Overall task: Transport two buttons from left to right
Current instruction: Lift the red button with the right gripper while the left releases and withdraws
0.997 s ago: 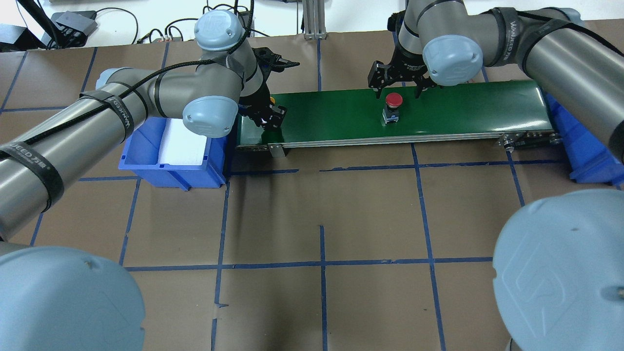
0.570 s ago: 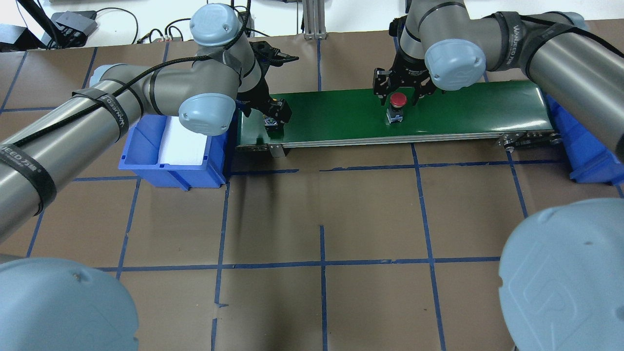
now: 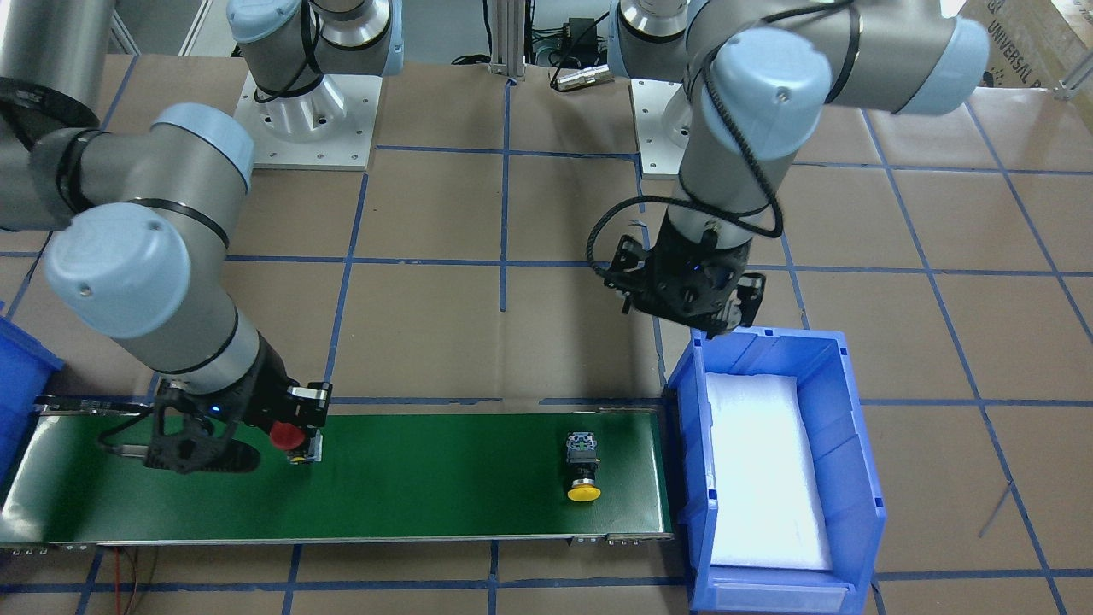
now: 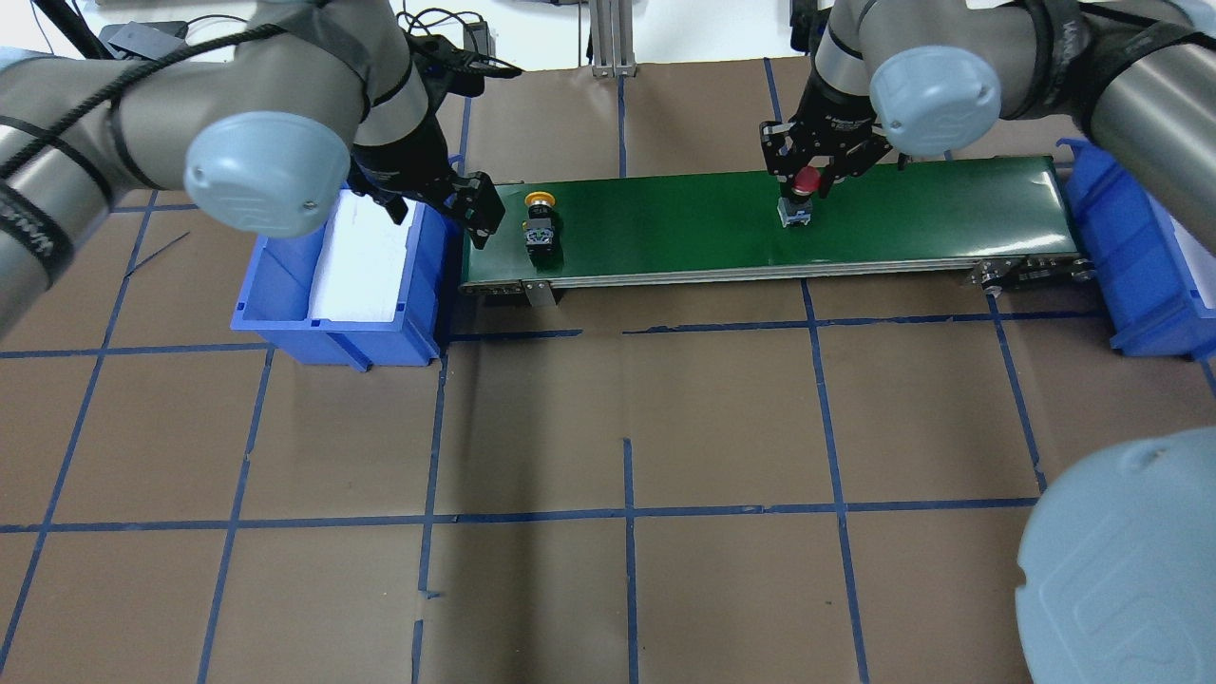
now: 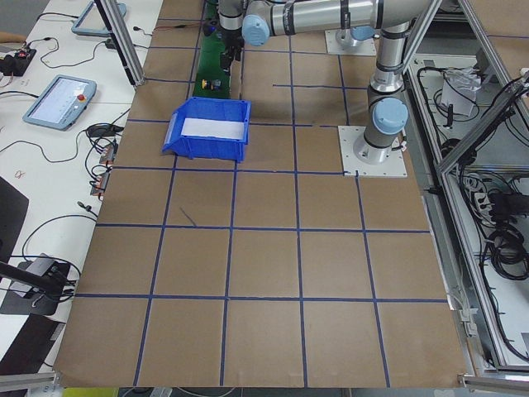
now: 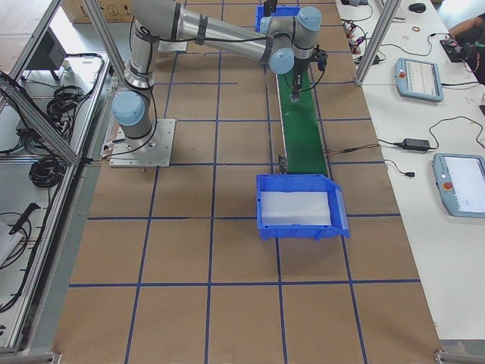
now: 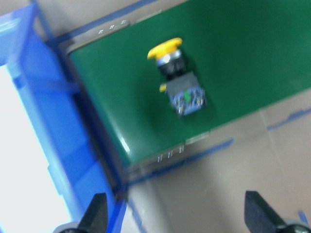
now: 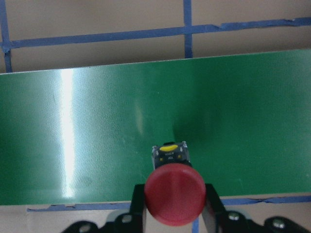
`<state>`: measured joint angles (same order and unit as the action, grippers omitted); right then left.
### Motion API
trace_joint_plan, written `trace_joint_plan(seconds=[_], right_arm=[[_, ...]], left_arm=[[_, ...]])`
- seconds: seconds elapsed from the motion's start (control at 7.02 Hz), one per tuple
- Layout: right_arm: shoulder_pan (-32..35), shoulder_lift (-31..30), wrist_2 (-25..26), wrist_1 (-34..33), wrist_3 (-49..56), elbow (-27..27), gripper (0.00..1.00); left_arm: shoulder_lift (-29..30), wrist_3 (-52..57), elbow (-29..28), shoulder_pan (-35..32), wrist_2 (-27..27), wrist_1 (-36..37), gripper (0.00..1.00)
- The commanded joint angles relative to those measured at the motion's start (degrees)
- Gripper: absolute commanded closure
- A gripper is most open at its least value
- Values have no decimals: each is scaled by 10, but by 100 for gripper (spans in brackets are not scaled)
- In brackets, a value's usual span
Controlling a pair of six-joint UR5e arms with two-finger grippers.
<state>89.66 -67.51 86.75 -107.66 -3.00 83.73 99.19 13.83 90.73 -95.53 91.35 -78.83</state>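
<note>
Looking from the front, the right gripper at the lower left pinches the red button, which is just above the green belt. The yellow button lies on its side near the belt's right end, close to the blue bin. From above, the left gripper hangs beside the yellow button. Its wrist camera shows fingers wide apart, holding nothing.

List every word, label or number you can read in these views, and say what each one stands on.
"UNIVERSAL R": on the cardboard box at the front-facing view's top right corner, cut off by the frame edge.
Black strap on the left arm: lettering not readable.
Base markings on the yellow-capped button and the red-capped button: too blurred or too small to read.
Nothing else is legible.
</note>
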Motion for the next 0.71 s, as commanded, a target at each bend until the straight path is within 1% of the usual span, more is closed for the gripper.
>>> trace_joint_plan(seconds=[0.0, 0.14, 0.28, 0.43, 0.57], right_arm=[[-74, -73, -2, 84, 66, -6, 76], [-137, -102, 3, 124, 136, -14, 75], [-194, -104, 5, 154, 212, -32, 75], [-236, -99, 19, 152, 284, -42, 75], [-270, -84, 47, 130, 343, -45, 75]], left_arm=[[-95, -1, -1, 63, 8, -129, 0], [-127, -2, 3, 61, 8, -165, 0], [-132, -2, -14, 63, 6, -175, 0], [-133, -3, -13, 68, -2, -178, 0], [-132, -6, -14, 64, -2, -171, 0]])
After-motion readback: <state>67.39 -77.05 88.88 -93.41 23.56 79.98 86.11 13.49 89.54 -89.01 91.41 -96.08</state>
